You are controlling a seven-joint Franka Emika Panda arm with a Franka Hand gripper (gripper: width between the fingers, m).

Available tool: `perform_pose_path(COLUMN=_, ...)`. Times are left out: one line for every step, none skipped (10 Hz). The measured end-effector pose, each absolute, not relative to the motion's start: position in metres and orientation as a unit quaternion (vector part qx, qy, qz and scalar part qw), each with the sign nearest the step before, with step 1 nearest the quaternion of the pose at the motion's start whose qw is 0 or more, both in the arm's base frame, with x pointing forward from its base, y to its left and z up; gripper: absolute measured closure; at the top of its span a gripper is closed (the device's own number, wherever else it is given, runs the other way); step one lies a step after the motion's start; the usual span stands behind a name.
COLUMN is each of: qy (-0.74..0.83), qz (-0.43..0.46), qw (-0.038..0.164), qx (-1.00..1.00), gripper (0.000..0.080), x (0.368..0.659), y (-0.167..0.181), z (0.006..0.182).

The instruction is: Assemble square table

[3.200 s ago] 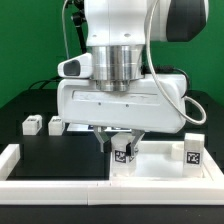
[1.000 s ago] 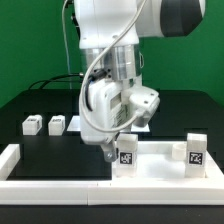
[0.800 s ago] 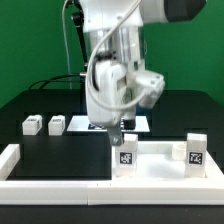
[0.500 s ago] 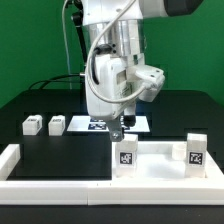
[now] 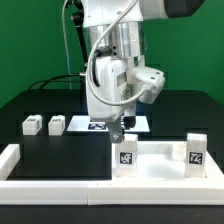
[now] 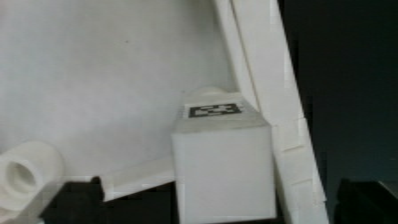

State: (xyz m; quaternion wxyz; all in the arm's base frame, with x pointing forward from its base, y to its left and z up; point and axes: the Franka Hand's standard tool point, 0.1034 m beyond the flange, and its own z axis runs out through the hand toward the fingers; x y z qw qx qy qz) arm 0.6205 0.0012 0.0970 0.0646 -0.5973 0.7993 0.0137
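Note:
The square table's white slab lies at the front of the exterior view's right, with two tagged legs standing upright in its corners, one at its left and one at its right. Two more small tagged legs lie loose at the exterior view's left. My gripper hangs just above the left standing leg, apart from it. In the wrist view the slab, this leg and a round socket show. My gripper is open and empty, its fingers wide to either side.
The marker board lies on the black table behind my gripper. A long low white border rail runs along the front and turns up the exterior view's left side. Dark cables hang at the back left.
Over the last second my gripper has lifted off the left standing leg and moved up and slightly back, the wrist turning. The leg stays upright in its socket. It has barely moved in the last half second.

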Motion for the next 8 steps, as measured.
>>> perform_pose_path(qy=0.799, qz=0.014, qw=0.064, qx=-0.597, gripper=0.0151, x=0.62, y=0.001, z=0.097)
perform_pose_path(qy=0.795, qz=0.013, qw=0.064, qx=-0.603, gripper=0.0151, x=0.62, y=0.001, z=0.097)
perform_pose_path(qy=0.782, qz=0.012, qw=0.065, qx=-0.619, gripper=0.0151, x=0.62, y=0.001, z=0.097)
perform_pose_path(qy=0.768, qz=0.012, qw=0.064, qx=-0.637, gripper=0.0151, x=0.619, y=0.002, z=0.096)
perform_pose_path(qy=0.717, qz=0.006, qw=0.064, qx=-0.694, gripper=0.0151, x=0.618, y=0.004, z=0.096)
perform_pose_path(qy=0.649, qz=0.002, qw=0.065, qx=-0.758, gripper=0.0151, x=0.617, y=0.007, z=0.098)
perform_pose_path(qy=0.605, qz=-0.001, qw=0.061, qx=-0.794, gripper=0.0151, x=0.615, y=0.013, z=0.099)
perform_pose_path(qy=0.588, qz=-0.01, qw=0.062, qx=-0.806, gripper=0.0151, x=0.616, y=0.014, z=0.099)
